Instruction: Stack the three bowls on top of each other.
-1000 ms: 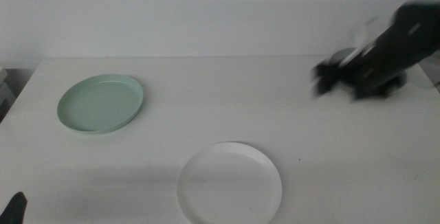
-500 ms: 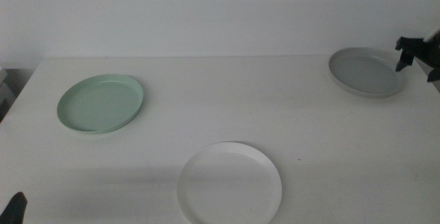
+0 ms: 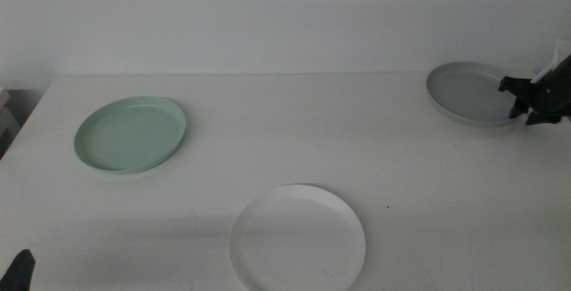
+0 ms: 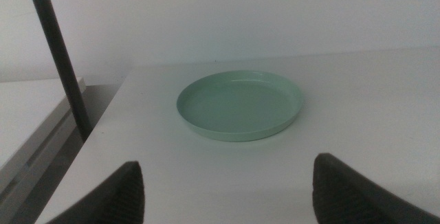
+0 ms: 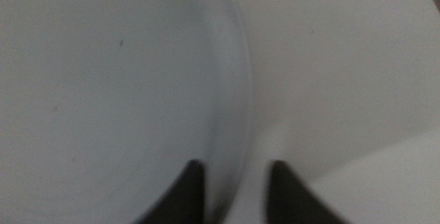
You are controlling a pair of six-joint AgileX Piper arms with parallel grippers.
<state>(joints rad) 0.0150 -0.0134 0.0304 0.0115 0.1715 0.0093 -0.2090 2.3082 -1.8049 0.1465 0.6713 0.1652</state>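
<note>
The shallow round grey bowl (image 3: 473,94) lies at the far right of the plain white desk (image 3: 285,148), close to the pale wall behind it. The right gripper (image 3: 522,100) is at that bowl's right rim; in the right wrist view its two dark jaws stand narrowly apart with the bowl's low rim (image 5: 237,100) running up between them, one jaw over the bowl's inside and one over the desk outside it. Whether they touch the rim cannot be told.

The shallow round white bowl (image 3: 298,237) lies near the front edge at the middle, well apart from the grey one, with bare desk between them. The shallow round mint-green bowl (image 3: 130,135) lies at the left. The left gripper (image 4: 227,196) waits at the near left corner, jaws wide apart, facing the mint-green bowl across open desk. A dark slanted pole (image 4: 58,56) stands beyond the desk's left edge.
</note>
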